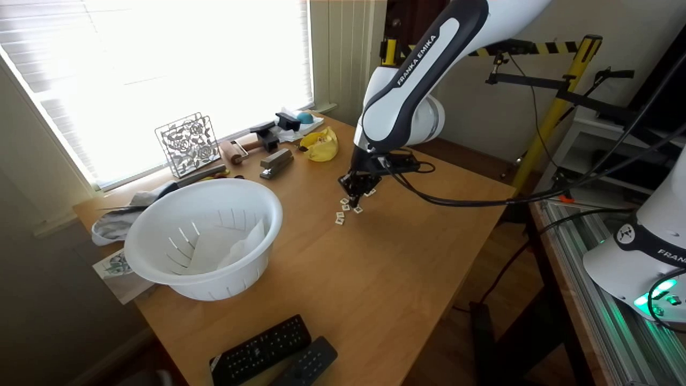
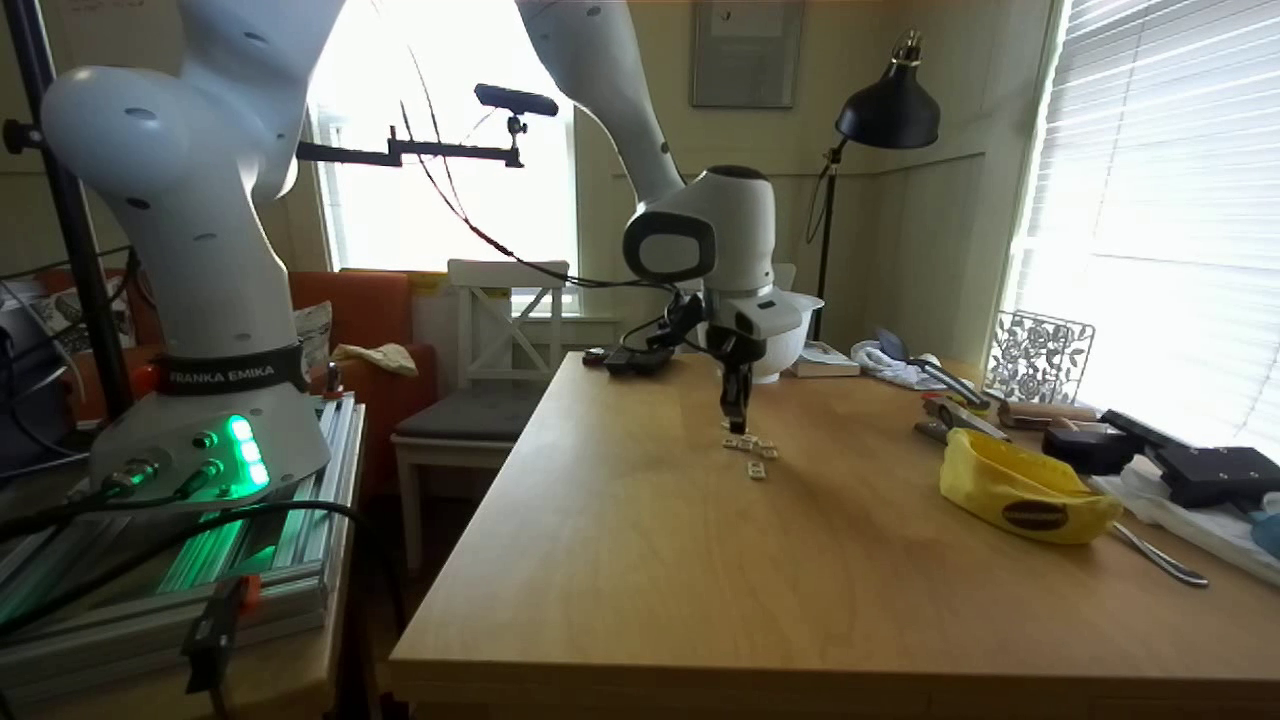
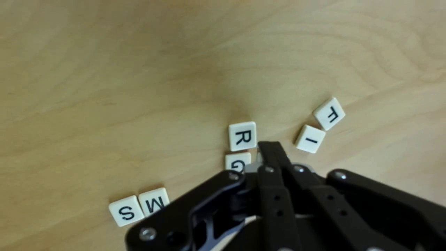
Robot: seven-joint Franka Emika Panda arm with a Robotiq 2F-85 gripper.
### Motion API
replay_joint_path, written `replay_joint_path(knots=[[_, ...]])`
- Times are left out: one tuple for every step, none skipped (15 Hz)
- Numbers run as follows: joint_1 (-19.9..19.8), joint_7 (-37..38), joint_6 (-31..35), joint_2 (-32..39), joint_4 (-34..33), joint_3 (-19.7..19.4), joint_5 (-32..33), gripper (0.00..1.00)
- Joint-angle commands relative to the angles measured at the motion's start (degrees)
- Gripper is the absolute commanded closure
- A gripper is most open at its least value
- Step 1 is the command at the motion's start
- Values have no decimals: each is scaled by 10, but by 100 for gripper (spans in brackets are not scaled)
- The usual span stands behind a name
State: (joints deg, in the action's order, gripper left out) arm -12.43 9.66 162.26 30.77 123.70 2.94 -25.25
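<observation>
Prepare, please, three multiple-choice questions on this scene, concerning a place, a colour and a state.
1. Where does tile S lie?
A) on the windowsill
B) in the bowl
C) beside tile M

2. What colour is the pouch?
A) blue
B) yellow
C) black

3. How does tile R lie?
A) letter up
B) letter down
C) on edge

1 C: the wrist view shows S next to M.
2 B: both exterior views show it yellow.
3 A: its printed letter shows in the wrist view.
</observation>
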Motion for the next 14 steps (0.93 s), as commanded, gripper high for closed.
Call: replay_joint_path(knots=[[8, 0, -7, -25, 29, -2, 0, 100], [10, 1, -14, -25, 30, -5, 3, 100], [15, 5, -17, -25, 32, -10, 7, 100], [16, 7, -17, -25, 33, -13, 7, 100], [16, 6, -14, -23, 35, -13, 5, 100], [18, 8, -12, -23, 37, -17, 6, 100], [17, 6, -7, -21, 37, -19, 5, 100], [16, 7, -5, -20, 36, -20, 5, 100], [16, 7, -3, -20, 37, -22, 4, 100], [17, 8, 1, -21, 38, -24, 5, 100], [16, 6, 0, -21, 37, -25, 4, 100], [16, 7, -2, -19, 36, -26, 5, 100], [14, 4, -4, -17, 33, -25, 4, 100], [12, 2, -6, -15, 31, -24, 3, 100]])
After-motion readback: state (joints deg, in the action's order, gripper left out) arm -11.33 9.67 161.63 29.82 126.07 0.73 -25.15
